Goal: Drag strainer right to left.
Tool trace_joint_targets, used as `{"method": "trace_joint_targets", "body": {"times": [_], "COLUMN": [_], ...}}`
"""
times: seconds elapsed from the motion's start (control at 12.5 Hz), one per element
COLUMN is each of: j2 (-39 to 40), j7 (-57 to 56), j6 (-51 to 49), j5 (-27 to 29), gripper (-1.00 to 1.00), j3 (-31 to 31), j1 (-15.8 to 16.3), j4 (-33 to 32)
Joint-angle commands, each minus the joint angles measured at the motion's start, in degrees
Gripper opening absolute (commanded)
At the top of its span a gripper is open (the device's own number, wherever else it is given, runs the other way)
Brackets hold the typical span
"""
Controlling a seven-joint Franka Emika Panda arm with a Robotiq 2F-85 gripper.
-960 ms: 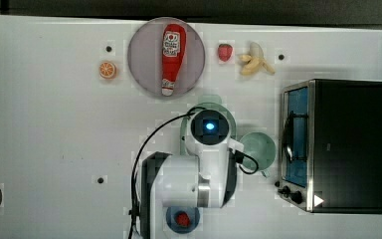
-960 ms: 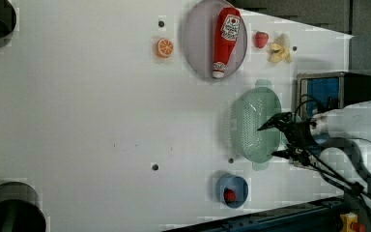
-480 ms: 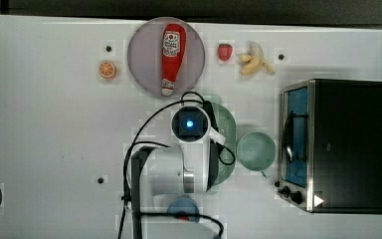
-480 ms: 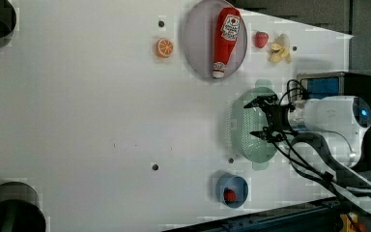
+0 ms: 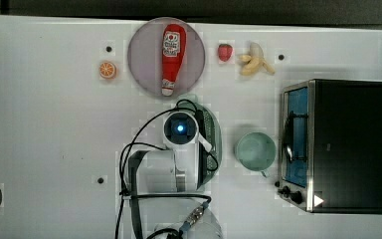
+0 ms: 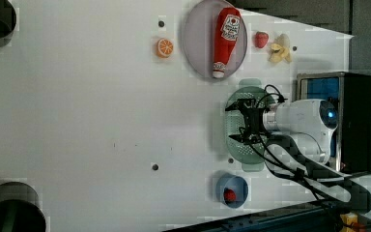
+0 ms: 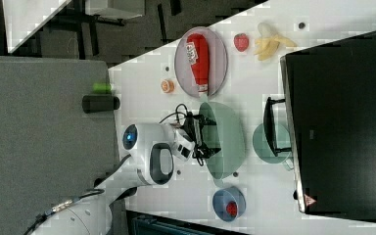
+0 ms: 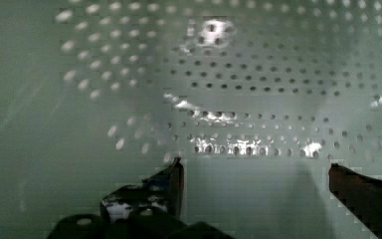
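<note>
The pale mint-green strainer [image 6: 245,155] lies on the white table just below the plate in the left view, and its holed bowl [image 8: 229,74] fills the background of the wrist view. My gripper [image 6: 239,123] is lowered into the bowl, open, with both fingers near the same long side and nothing between them. The two dark fingertips [image 8: 171,179] stand wide apart over the strainer's floor. From above, the arm's white hand [image 5: 180,128] hides most of the strainer [image 5: 214,135]. The right view shows the gripper [image 7: 206,137] at the strainer's [image 7: 227,142] rim side.
A smooth mint cup [image 5: 255,151] sits between the strainer and the toaster oven [image 5: 335,144]. A grey plate [image 5: 144,55] holds a ketchup bottle [image 5: 170,56]. An orange slice [image 5: 107,69], strawberry [image 5: 224,52] and banana [image 5: 254,60] lie near it. A blue bowl [image 6: 232,190] is near the table edge.
The arm has swung a little further over the strainer, toward the top view's left, uncovering the cup. The gripper now sits inside the bowl; the strainer has slid to the left.
</note>
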Motion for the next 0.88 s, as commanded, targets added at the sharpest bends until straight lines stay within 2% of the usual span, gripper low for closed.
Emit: {"method": "trace_joint_targets", "body": {"times": [0.08, 0.48, 0.88], "j2": [-2.3, -2.2, -2.1], "j7": [5.8, 8.3, 16.5], "j6": [2.3, 2.1, 2.1], "j5": [-0.6, 1.6, 2.8], "gripper": [1.00, 1.00, 1.00], "j3": [0.8, 4.8, 8.2], "j1": [1.0, 2.3, 4.7], "j4": [-0.3, 0.0, 0.2]}}
